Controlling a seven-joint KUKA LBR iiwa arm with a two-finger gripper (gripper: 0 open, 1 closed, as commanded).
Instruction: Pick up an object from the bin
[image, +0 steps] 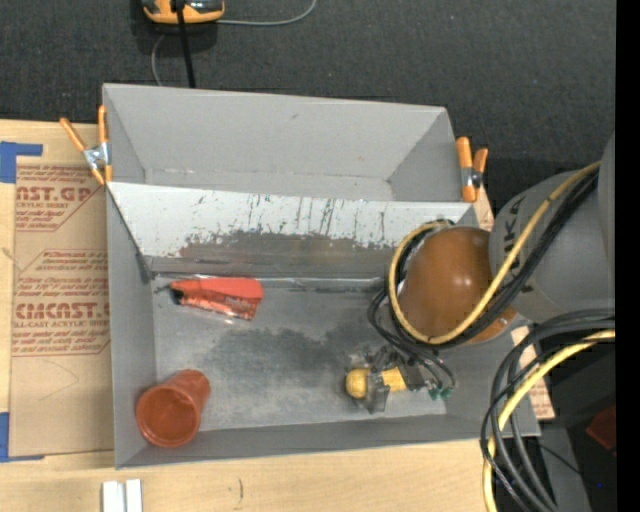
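One grasp looks underway at the small round yellow object (356, 383), well right of the orange plastic cup (172, 408): I cannot tell how wide the end effector (378, 392) stands, so the next move calls for a firm hold, then a lift.

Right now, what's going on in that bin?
The robot's hand is down near the floor of the bin, toward the view's lower right, right beside a small yellow thing. Whether it has hold of it can't be told from here. A red packet lies at the left by the back wall, and an orange cup sits in the lower left corner, both well clear of the hand.
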